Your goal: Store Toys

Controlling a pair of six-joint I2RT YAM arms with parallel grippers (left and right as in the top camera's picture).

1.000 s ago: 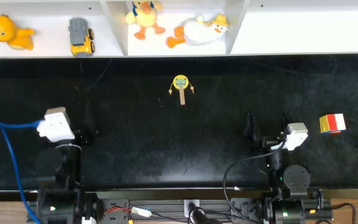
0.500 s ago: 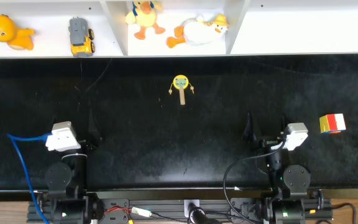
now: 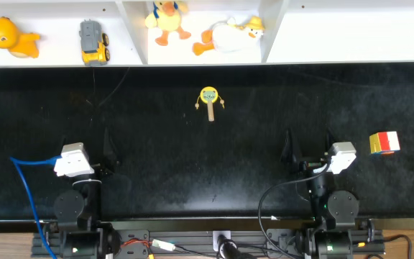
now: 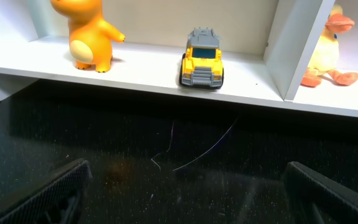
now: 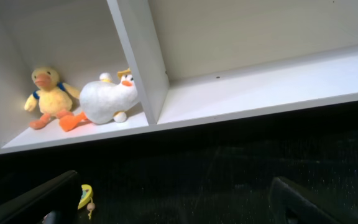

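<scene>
A yellow rattle drum [image 3: 209, 101] lies on the black table, mid-back; it peeks in as the rattle drum [image 5: 86, 198]. A red, yellow and white cube [image 3: 384, 142] rests at the right. On the white shelf stand an orange duck [image 3: 9, 36], a yellow truck [image 3: 93, 42], a yellow plush duck [image 3: 167, 20] and a white plush goose [image 3: 228, 34]. My left gripper [image 3: 85, 146] hangs open and holds nothing near the front left, facing the truck [image 4: 202, 61] and orange duck [image 4: 89, 34]. My right gripper [image 3: 307, 147] stands open and holds nothing at the front right, left of the cube.
The white shelf [image 3: 336, 43] runs along the back edge, split by upright dividers [image 5: 138, 59]. A blue cable [image 3: 31, 180] loops beside the left arm. The black table [image 3: 207, 165] lies bare between the two grippers.
My left arm has drawn back toward its base, the wrist sliding down and slightly right. The right arm and all toys have stayed put.
</scene>
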